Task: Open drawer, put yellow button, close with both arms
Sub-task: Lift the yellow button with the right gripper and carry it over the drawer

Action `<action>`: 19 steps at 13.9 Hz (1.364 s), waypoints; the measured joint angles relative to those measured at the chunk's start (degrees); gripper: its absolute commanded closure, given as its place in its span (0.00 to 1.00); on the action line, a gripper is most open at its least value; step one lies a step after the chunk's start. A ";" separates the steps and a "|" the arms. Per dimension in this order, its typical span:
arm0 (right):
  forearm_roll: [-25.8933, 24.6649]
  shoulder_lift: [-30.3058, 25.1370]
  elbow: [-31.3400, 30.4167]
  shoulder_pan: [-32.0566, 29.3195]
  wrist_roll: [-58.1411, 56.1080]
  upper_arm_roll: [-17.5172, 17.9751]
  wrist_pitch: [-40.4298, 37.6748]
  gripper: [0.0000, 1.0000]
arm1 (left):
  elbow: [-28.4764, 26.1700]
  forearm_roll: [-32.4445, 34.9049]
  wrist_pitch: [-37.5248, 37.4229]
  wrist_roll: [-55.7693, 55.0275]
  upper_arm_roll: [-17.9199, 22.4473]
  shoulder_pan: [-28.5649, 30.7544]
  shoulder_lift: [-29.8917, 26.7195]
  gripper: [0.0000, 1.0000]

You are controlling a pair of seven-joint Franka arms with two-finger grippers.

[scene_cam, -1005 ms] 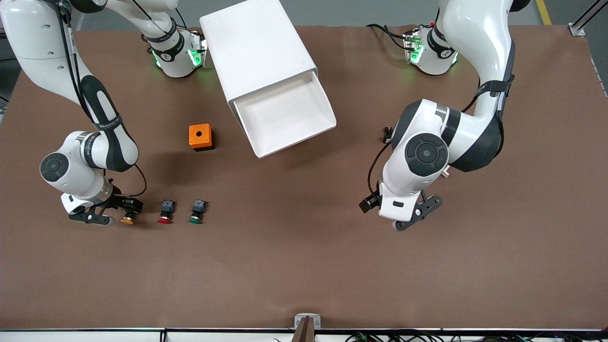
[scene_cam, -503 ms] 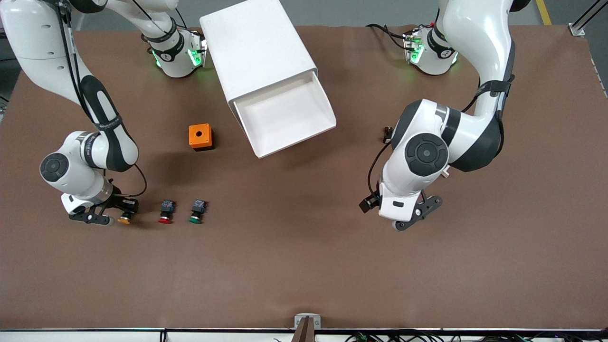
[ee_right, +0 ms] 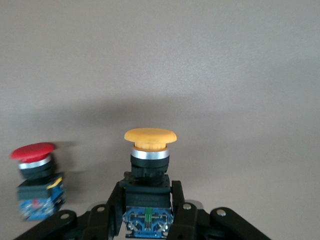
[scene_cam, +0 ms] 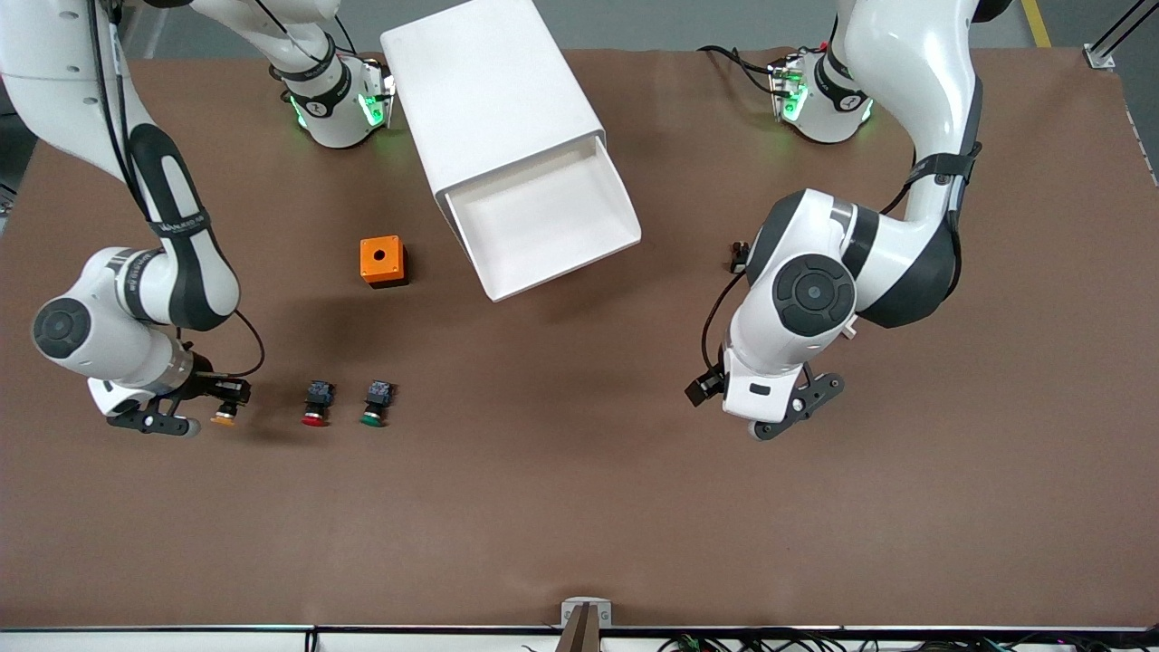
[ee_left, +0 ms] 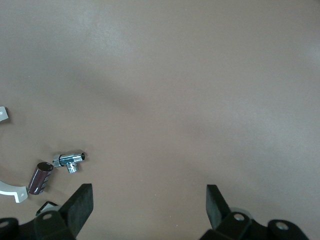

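Button, yellow: the yellow button (scene_cam: 224, 417) sat at the lower left of the front view, clamped by its black body between the fingers of the right gripper (scene_cam: 217, 409); the right wrist view showed the cap (ee_right: 150, 136) standing above the closed fingers (ee_right: 183, 212) and clear of the brown table (scene_cam: 579, 507). Just beside it, toward the centre of the frame, the red button (scene_cam: 315, 402) and the green button (scene_cam: 375, 402) rested on the table in a row. Higher in the frame stood the orange box (scene_cam: 381, 260) with a hole in its top. At upper centre, the white cabinet (scene_cam: 489, 95) had its top drawer (scene_cam: 543, 222) pulled out, the tray bare. At centre right, the left gripper (scene_cam: 786, 418) hung waiting over bare table with its fingers (ee_left: 80, 206) wide apart, gripping nothing. A small metal fitting (ee_left: 69, 161) lay on the table in the left wrist view.
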 measured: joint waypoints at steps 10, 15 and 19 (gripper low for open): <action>4.46 -16.42 2.57 5.88 15.90 0.90 -23.49 1.00 | -0.03 0.00 0.00 0.00 0.00 0.10 -0.29 0.01; 4.81 -22.30 2.53 12.50 30.39 1.15 -30.32 1.00 | -0.04 0.00 0.00 0.00 0.00 0.15 -0.58 0.01; 4.84 -25.23 2.50 21.21 45.14 1.44 -31.76 1.00 | -0.08 0.00 0.00 0.00 -0.01 0.15 -0.63 0.01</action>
